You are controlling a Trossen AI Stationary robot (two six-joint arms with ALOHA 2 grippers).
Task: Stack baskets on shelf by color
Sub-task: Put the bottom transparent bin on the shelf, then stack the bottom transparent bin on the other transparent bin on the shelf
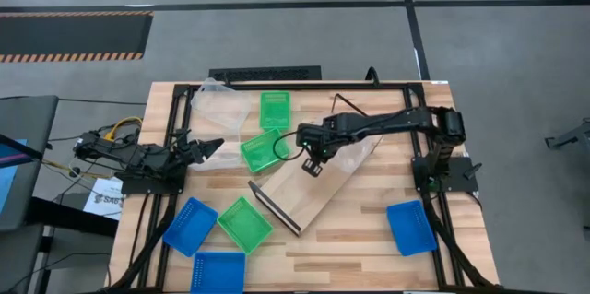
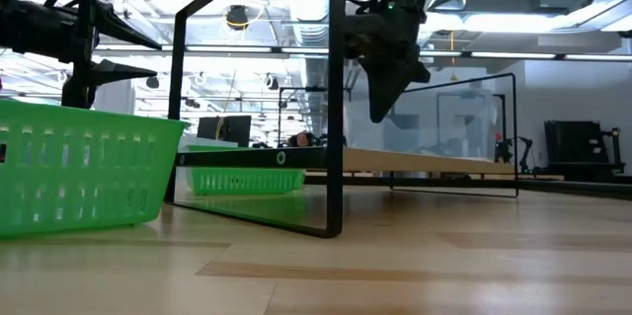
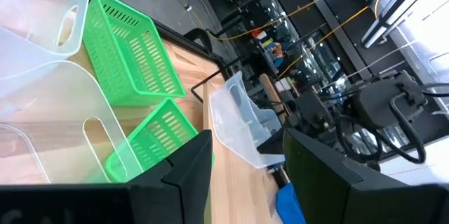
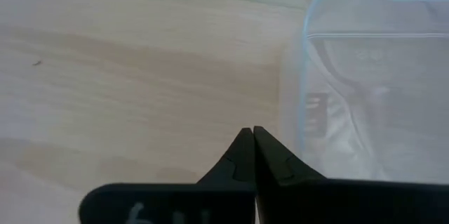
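Overhead and wrist views of the sorting scene: the shelf [image 1: 313, 183] lies diagonally across the middle of the tabletop [image 1: 350, 248], its black end frame toward the near edge, with a clear basket already on it. The right end effector [image 1: 312, 166] hangs above the board, fingers pressed together and holding nothing, a clear basket [image 4: 372, 90] just beside it. The left end effector [image 1: 210, 147] waits at the tabletop's left side with its fingers spread, empty, near more clear baskets [image 1: 221, 100]. Three green baskets [image 1: 264, 149] sit left of the shelf, two blue baskets [image 1: 191, 226] at the near left corner and one blue basket [image 1: 410, 227] near the right edge. By appearance these trays are thin, light, stiff plastic that should slide easily on wood; a pinch on a side wall or rim at the handle cut-out seems the likeliest hold. How many clear baskets are nested together cannot be counted, and the low view hides part of the tabletop behind one green basket [image 2: 79, 172]
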